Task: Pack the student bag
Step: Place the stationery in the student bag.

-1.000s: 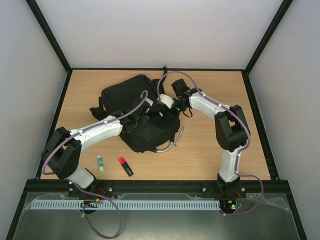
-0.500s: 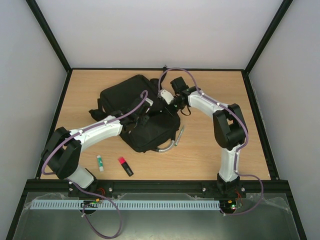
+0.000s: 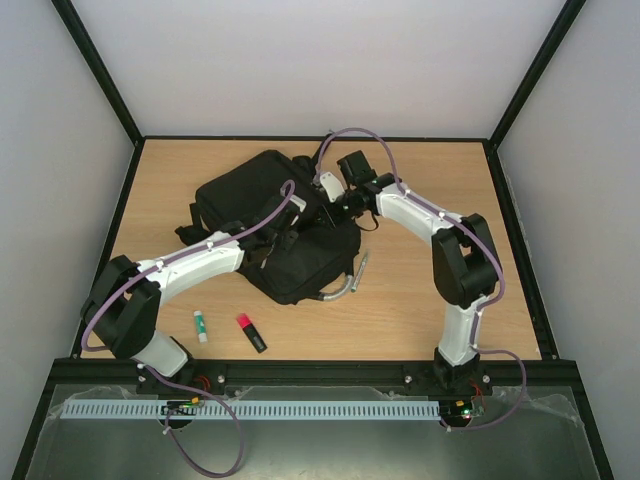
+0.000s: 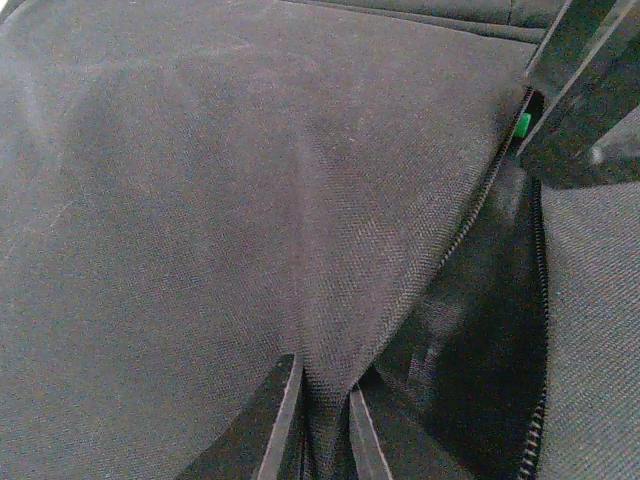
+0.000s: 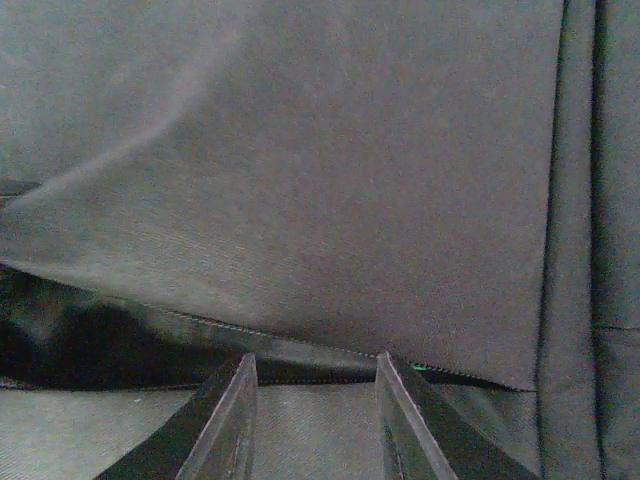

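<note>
The student bag [image 3: 255, 185] lies mid-counter [image 3: 400, 300], toward the back. Left end effector [image 4: 320, 435] is clenched on a fold of its fabric by the zip. Right end effector [image 5: 315, 400] has its fingers parted at the flap edge, gripping nothing. Probably best to pull that flap up and wide first. The opening looks dark, nothing visible inside. Glue stick [image 3: 201, 324], highlighter [image 3: 250, 332] and pen [image 3: 361, 268] lie outside.

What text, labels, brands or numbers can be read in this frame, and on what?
None can be read.
The white stick with a green band and the red-capped marker: any print is too small to read.
The student bag: plain black fabric in both wrist views, no label visible.
</note>
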Robot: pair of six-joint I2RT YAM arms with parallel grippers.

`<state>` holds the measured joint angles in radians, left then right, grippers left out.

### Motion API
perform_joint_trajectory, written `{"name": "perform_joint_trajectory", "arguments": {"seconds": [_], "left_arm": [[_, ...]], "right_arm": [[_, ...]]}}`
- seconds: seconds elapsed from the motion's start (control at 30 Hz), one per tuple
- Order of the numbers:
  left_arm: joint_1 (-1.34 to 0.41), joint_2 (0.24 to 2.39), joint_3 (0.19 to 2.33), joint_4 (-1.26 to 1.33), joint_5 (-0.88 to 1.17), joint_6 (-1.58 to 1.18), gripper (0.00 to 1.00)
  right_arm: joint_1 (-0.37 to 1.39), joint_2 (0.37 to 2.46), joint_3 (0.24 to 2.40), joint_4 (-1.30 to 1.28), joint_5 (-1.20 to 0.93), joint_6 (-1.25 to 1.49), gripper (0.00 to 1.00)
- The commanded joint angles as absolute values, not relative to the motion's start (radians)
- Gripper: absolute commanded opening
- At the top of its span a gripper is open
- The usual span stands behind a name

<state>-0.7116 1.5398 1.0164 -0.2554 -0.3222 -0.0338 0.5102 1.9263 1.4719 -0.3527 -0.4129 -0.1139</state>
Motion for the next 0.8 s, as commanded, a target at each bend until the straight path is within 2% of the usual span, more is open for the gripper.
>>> {"name": "perform_joint_trajectory", "arguments": {"seconds": [0.0,0.37,0.5,0.77], "left_arm": [[-0.727,1.513,1.038,-0.253,-0.297,-0.043,0.10],[-0.727,1.508,1.039,-0.257,-0.300,-0.040,0.10],[-0.727,1.505,1.040,-0.258,-0.302,-0.038,0.10],[-0.727,1.504,1.043,-0.262,-0.297,-0.038,0.10]], "right_arm": [[0.507,1.852,1.469,-0.385,-0.389,-0.186,0.32],[0.458,1.779,1.415,-0.453,-0.321,-0.274,0.30],[0.456,1.692,1.313,-0.477,-0.291,-0.296,0.31],[0.456,1.555,1.105,-0.600,-0.178,-0.343,0.48]]}}
